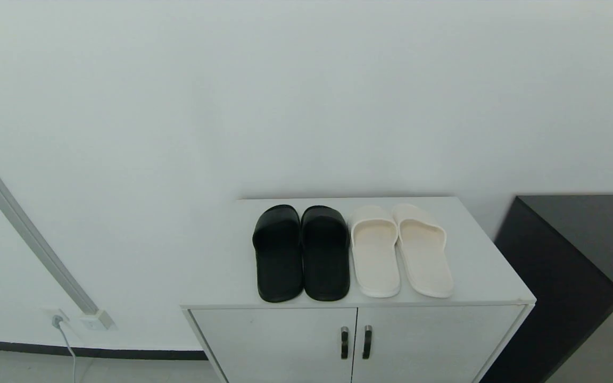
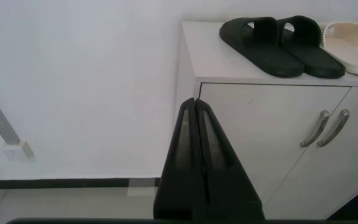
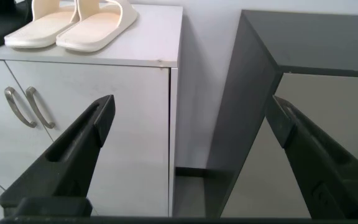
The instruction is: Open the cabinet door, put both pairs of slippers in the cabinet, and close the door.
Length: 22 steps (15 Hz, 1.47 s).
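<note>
A pair of black slippers (image 1: 302, 252) and a pair of cream-white slippers (image 1: 401, 249) lie side by side on top of a white cabinet (image 1: 477, 266). Both cabinet doors are shut, with two handles (image 1: 355, 341) at the middle seam. My left gripper (image 2: 197, 103) is shut with nothing in it, held in front of the cabinet's left corner, below the black slippers (image 2: 283, 45). My right gripper (image 3: 191, 109) is open, in front of the cabinet's right edge, with the door handles (image 3: 28, 107) off to one side and the white slippers (image 3: 73, 25) above.
A dark cabinet (image 1: 572, 276) stands to the right of the white cabinet, with a gap between them. A wall socket with a plugged cable (image 1: 57, 321) and a slanted conduit (image 1: 24, 226) are on the wall to the left. Bare floor lies in front.
</note>
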Available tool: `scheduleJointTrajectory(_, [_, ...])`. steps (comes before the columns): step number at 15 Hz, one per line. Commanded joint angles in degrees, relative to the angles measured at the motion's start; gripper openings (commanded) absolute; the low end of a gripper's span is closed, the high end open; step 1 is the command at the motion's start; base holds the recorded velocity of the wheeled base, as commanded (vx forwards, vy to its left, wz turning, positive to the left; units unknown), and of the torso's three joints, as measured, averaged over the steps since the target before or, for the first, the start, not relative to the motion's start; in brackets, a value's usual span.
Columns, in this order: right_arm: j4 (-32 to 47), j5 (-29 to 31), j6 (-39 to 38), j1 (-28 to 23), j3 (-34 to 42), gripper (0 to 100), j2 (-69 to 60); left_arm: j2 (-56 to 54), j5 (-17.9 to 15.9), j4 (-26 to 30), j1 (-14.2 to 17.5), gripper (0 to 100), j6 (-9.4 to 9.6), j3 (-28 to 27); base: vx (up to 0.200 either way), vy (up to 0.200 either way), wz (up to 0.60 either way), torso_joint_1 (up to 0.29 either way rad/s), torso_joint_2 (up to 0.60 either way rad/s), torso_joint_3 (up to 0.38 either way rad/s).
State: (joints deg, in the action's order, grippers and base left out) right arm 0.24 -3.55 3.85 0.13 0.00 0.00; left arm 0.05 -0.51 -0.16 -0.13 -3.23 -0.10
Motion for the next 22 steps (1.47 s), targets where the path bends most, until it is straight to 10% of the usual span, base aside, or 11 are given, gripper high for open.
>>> scheduleJointTrajectory(1, [0.02,-0.06,0.19,0.04,0.0,100,0.0,0.04,-0.02,-0.02,0.05,0,-0.02,0.01,0.0,0.0,0.0,0.0,0.0,0.0])
scheduleJointTrajectory(17, [-0.33,-1.02,1.33,0.04,0.0,100,0.0,0.04,-0.19,-0.02,0.05,0,0.07,0.01,0.0,0.0,0.0,0.0,0.0,0.0])
scheduleJointTrajectory(22, [7.05,-6.12,-4.47,1.71,-18.81,100,11.34,0.04,-0.19,-0.02,-0.04,0,0.15,0.01,0.0,0.0,0.0,0.0,0.0,0.0])
